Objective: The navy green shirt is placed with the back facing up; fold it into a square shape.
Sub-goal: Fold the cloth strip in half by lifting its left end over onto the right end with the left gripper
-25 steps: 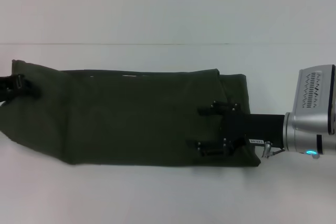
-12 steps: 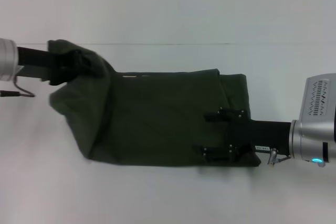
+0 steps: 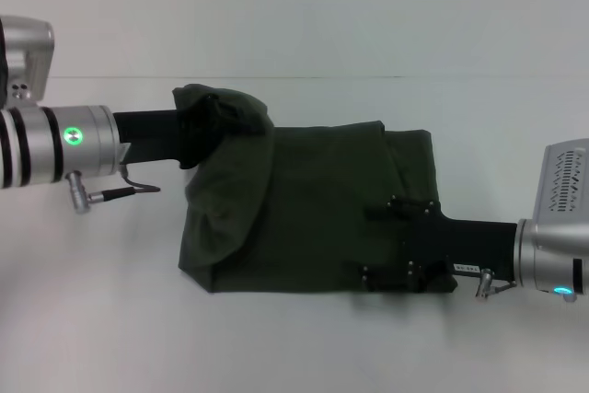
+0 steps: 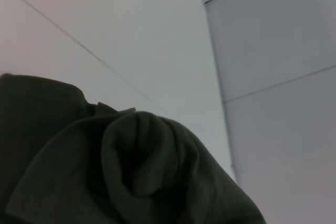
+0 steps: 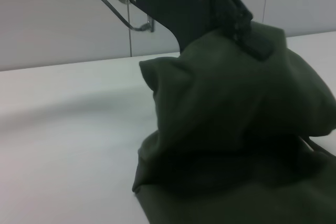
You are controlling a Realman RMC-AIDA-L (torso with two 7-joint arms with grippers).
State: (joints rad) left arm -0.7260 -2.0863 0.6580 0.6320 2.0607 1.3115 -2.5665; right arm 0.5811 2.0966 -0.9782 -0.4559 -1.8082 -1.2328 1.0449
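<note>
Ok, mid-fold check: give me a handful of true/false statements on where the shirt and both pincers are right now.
1. The left pincer holds one end of the navy green shirt lifted off the table. True.
2. The shirt lies fully flat and spread out. False: its left end is bunched and raised, draping over the rest.
3. The right pincer rests on the shirt's right end. True: it sits low on the fabric with its fingers spread apart.
4. The left arm is parked away from the shirt. False: it reaches in from the left and grips the fabric.
5. The shirt has a large printed logo. False: what shows of it is plain dark green.
</note>
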